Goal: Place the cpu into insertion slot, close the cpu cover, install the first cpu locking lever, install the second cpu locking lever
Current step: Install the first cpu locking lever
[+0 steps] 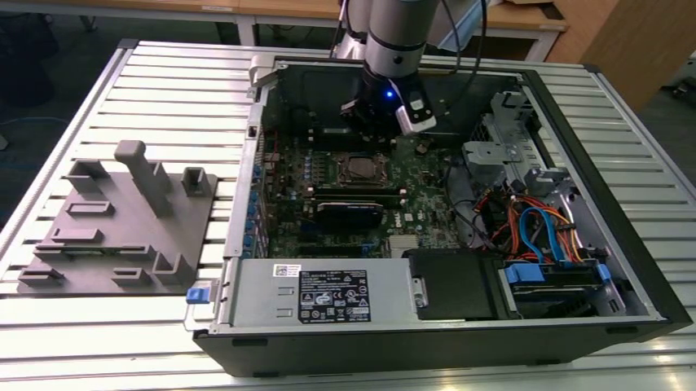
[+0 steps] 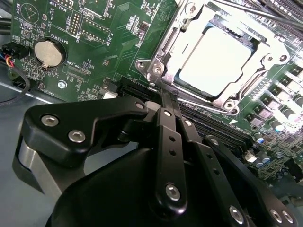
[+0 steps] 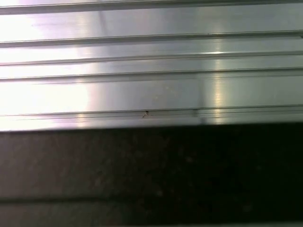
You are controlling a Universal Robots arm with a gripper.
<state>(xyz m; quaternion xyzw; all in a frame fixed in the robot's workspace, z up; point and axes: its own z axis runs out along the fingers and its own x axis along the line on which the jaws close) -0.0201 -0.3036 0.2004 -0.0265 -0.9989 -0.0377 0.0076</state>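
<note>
A Universal Robots arm reaches down into an open computer case (image 1: pixel 609 244) lying on a ribbed metal table (image 1: pixel 130 81), its gripper (image 1: pixel 383 122) hanging in the upper middle of the exterior view, just above the motherboard (image 1: pixel 326 195) and a little above the processor socket in the frame. In the second wrist view the gripper's black fingers (image 2: pixel 166 142) run together up the centre of the frame, drawn shut with nothing between them, their tips lying close to the lower left corner of the insertion slot (image 2: pixel 156 71). The cpu (image 2: pixel 215 56) sits flat inside that slot in the upper right of the second wrist view, its pale metal top catching the light. The cpu cover (image 2: pixel 248 87) lies down over it, its silvery frame ringing the chip's edges. In the exterior view the same socket appears as a small dark square with a metal rim at the centre of the board. A round coin battery (image 2: pixel 47 52) shows at the upper left of the second wrist view. A grey moulded fixture tray (image 1: pixel 120 228) rests on the table at the left of the exterior view, close beside the case
</note>
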